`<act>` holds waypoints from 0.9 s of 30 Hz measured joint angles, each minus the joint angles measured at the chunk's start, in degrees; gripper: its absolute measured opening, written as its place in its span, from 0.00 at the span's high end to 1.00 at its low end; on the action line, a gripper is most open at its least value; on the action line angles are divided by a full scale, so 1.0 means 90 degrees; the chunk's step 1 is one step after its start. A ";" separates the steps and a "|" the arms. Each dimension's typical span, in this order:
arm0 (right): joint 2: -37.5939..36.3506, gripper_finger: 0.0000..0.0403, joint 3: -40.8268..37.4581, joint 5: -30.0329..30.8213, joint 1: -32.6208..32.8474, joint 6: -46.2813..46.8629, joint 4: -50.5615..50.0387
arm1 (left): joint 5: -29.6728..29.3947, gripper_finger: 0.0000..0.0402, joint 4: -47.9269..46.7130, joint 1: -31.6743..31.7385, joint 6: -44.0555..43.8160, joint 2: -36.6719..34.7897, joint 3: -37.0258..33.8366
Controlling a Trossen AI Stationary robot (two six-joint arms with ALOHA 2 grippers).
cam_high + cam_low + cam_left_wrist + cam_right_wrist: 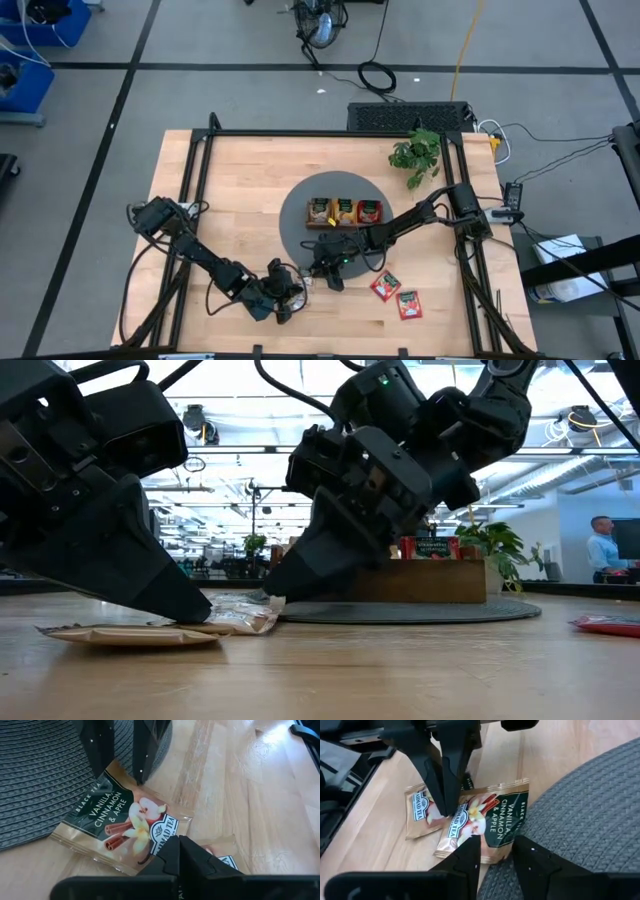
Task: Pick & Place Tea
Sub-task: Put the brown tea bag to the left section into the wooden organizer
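Left gripper point(178, 851) pressed together on the vanilla sachet's point(120, 822) edge, beside the grey mat point(40, 780); right gripper point(496, 851) straddles its other end, fingers apart.

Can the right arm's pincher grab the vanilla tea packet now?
Probably yes. The right gripper stands open right over the edge of the vanilla tea sachet, with nothing between them. The left gripper, shut, presses on the sachet's other end, which might hinder lifting.
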 joint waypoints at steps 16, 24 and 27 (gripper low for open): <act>0.0000 0.99 0.0000 -0.0343 -0.0002 -0.0728 0.0017 | -0.0214 0.91 0.0252 -0.0024 0.0623 0.0032 -0.0012; -0.0026 1.00 0.0000 -0.0336 -0.0002 -0.0829 0.0158 | -0.0276 0.84 0.0722 -0.0257 0.1889 -0.0114 -0.0030; -0.0137 1.00 0.0005 -0.0344 0.0013 -0.0922 0.0223 | -0.0202 0.83 0.0687 -0.0420 0.2205 -0.0345 -0.0041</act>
